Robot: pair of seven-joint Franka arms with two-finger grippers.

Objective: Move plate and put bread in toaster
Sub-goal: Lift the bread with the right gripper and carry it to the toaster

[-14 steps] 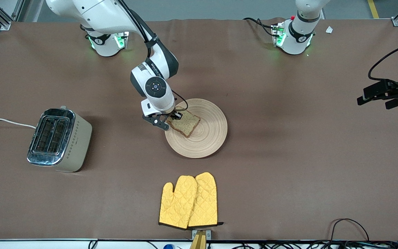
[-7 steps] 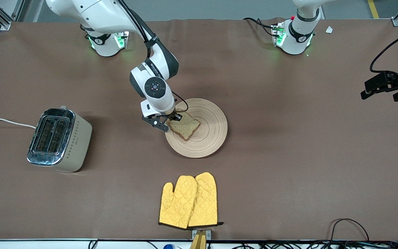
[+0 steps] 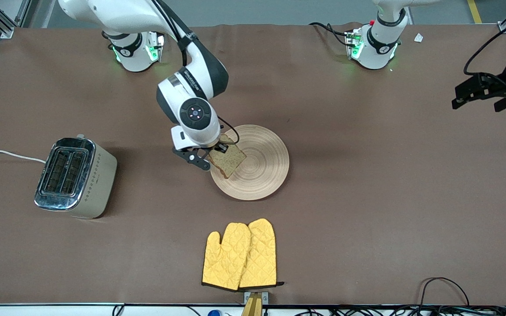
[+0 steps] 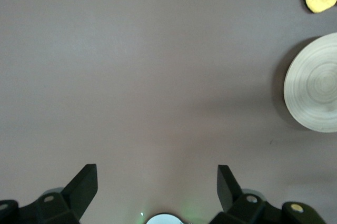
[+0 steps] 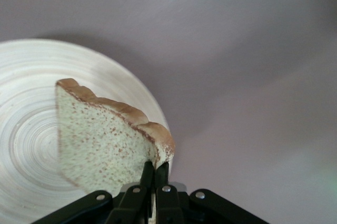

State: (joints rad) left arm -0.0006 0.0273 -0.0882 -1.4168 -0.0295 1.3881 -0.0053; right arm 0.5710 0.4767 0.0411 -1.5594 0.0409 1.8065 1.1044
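Note:
My right gripper (image 3: 214, 154) is shut on one edge of the bread (image 3: 227, 160), a brown speckled slice. It holds the slice tilted, lifted off the round beige wooden plate (image 3: 262, 169), over the plate's edge toward the right arm's end. In the right wrist view the bread (image 5: 102, 142) stands up from the gripper (image 5: 154, 170) with the plate (image 5: 26, 124) below it. The cream toaster (image 3: 75, 177) with a chrome top stands at the right arm's end of the table. My left gripper (image 3: 477, 94) is open and empty, up over the left arm's end; its wrist view shows the plate (image 4: 316, 90) far off.
A pair of yellow oven mitts (image 3: 240, 255) lies near the table's front edge, nearer to the front camera than the plate. The toaster's white cord (image 3: 2, 153) runs off the table's end. Cables (image 3: 446, 289) lie along the front edge.
My right gripper has lifted the bread off the plate and tilted it up, shifting a little toward the toaster. My left gripper has risen a little over the table's end.

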